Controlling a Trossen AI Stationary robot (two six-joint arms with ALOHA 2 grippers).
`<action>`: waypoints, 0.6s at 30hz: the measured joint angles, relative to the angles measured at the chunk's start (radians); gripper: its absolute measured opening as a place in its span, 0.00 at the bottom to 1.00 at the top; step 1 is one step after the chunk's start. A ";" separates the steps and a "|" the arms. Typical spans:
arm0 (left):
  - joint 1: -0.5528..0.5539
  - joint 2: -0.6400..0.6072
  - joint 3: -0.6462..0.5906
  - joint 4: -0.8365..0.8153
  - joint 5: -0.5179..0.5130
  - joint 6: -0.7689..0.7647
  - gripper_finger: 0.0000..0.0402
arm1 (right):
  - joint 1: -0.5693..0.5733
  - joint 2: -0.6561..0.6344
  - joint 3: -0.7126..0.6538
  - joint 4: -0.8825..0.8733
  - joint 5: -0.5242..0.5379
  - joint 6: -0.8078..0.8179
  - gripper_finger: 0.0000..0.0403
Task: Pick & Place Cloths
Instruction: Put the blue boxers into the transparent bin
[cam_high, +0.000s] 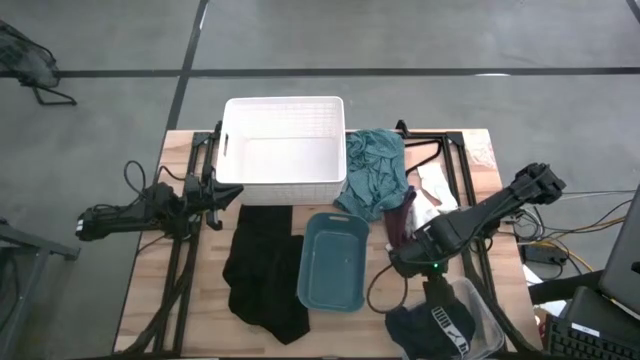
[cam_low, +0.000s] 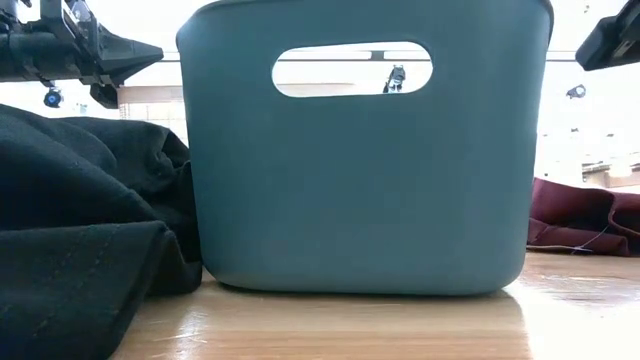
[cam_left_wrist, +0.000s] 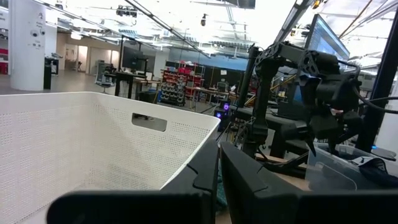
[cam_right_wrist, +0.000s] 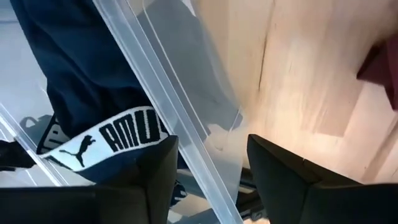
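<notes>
From above, your right hand (cam_high: 400, 262) hovered by the clear bin (cam_high: 487, 318) holding the navy cloth (cam_high: 430, 328); low, nothing new; at its wrist its fingers (cam_right_wrist: 158, 165) gaped empty, so that limp, light cloth wanted pinching at a raised fold.

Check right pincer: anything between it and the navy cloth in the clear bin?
Yes. The right pincer, open, straddles the clear bin rim; that wall stands between it and the navy cloth inside. Nothing else visible blocks it.
</notes>
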 joint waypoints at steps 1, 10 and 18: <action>0.000 0.000 0.000 0.000 0.000 0.000 0.06 | 0.000 -0.003 -0.004 0.005 0.001 -0.007 0.46; 0.000 0.000 0.000 0.000 0.000 0.000 0.06 | 0.009 -0.025 0.015 0.018 -0.020 -0.012 0.44; 0.000 0.000 0.000 0.000 0.000 0.000 0.06 | 0.052 -0.034 0.017 0.040 -0.010 -0.007 0.48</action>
